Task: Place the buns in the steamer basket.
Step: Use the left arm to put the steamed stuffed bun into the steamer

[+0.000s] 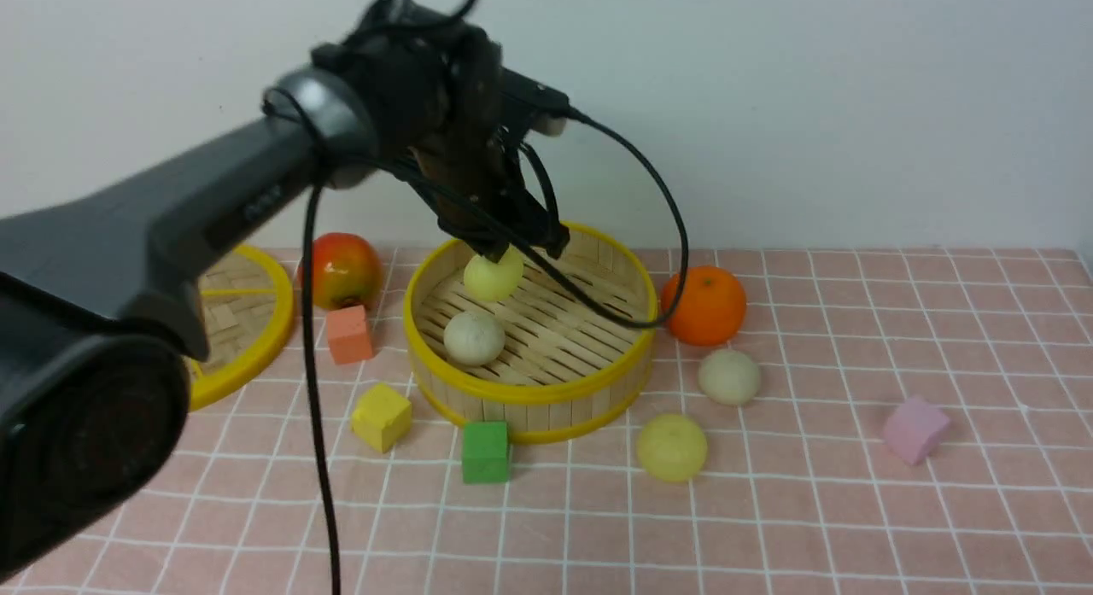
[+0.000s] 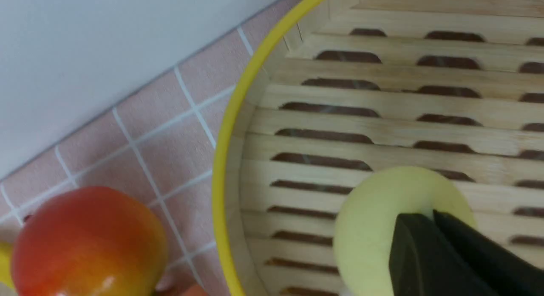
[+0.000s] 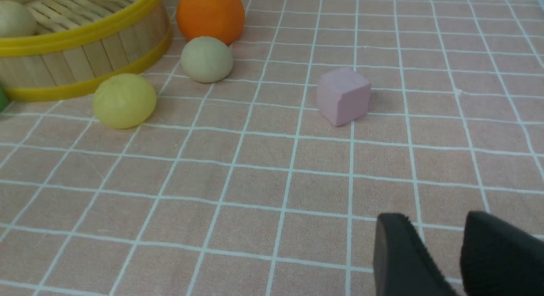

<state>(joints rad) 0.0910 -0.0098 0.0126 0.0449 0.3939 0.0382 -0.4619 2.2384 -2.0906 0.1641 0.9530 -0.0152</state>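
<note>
You're looking at what is reading as a robot lab's test bench. A pink grid-lined cloth is covering the table and a bare white wall is closing it off behind. A black cabled robot arm is reaching over staged props: a steamer basket, an orange and 4 small blocks, namely a salmon block, a yellow block, a green block and a pink block.

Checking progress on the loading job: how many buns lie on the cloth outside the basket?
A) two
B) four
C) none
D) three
A: a pale yellow bun and an off-white bun sit on the cloth, outside the basket.
</note>
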